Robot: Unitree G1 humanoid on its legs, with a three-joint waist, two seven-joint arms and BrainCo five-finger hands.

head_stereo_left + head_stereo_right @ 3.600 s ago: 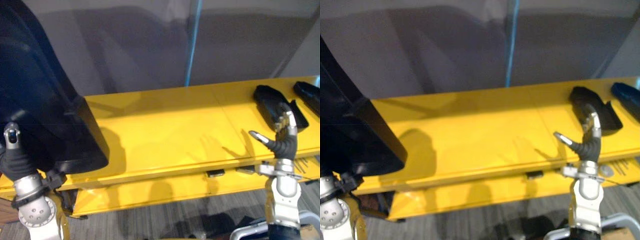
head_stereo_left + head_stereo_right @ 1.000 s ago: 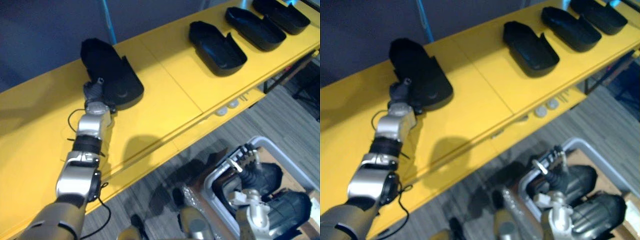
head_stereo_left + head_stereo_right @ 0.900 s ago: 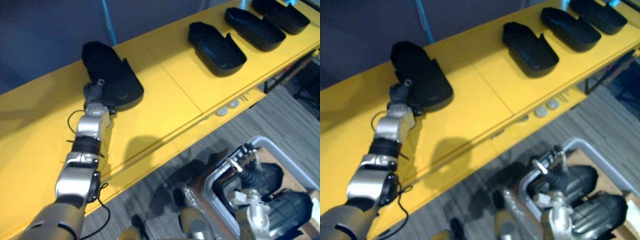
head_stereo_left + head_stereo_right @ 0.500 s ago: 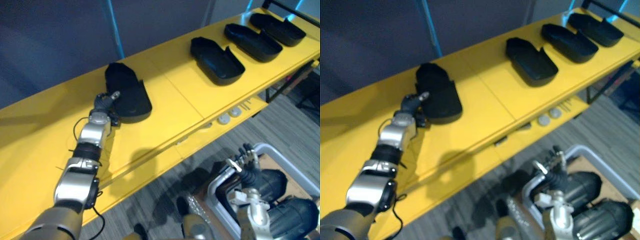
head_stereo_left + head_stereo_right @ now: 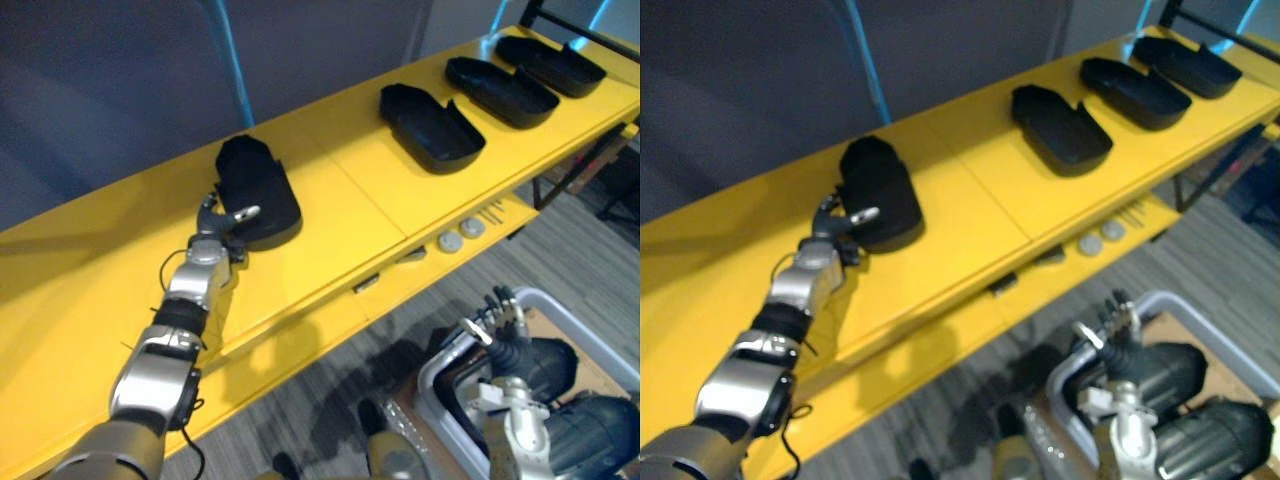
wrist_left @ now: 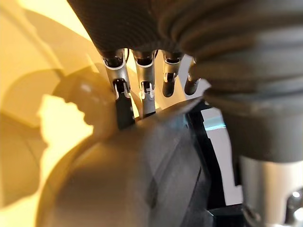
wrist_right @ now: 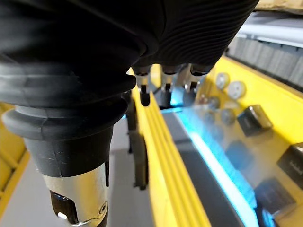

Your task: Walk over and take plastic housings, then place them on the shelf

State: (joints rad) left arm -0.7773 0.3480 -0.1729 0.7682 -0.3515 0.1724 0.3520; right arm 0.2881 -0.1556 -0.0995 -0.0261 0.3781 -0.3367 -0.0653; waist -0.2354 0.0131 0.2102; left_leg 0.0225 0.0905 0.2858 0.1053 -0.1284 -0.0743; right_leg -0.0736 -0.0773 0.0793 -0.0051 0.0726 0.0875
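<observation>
Black plastic housing (image 5: 258, 190), rounded at one end, on yellow shelf (image 5: 345, 195)

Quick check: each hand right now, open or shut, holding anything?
Left hand: open, fingers straight at the housing.
Right hand: open, holding nothing.

The near end of the leftmost plastic housing (image 5: 258, 190) is partly covered by the left hand (image 5: 218, 225), so the contact beneath the palm cannot be made out. In the left wrist view the housing is blurred by closeness. The small round parts (image 5: 460, 235) on the lower ledge (image 5: 330, 315) cannot be identified. The grey bin (image 5: 575, 322) beside the right hand (image 5: 505, 320) is cut off by the right and lower edges.
</observation>
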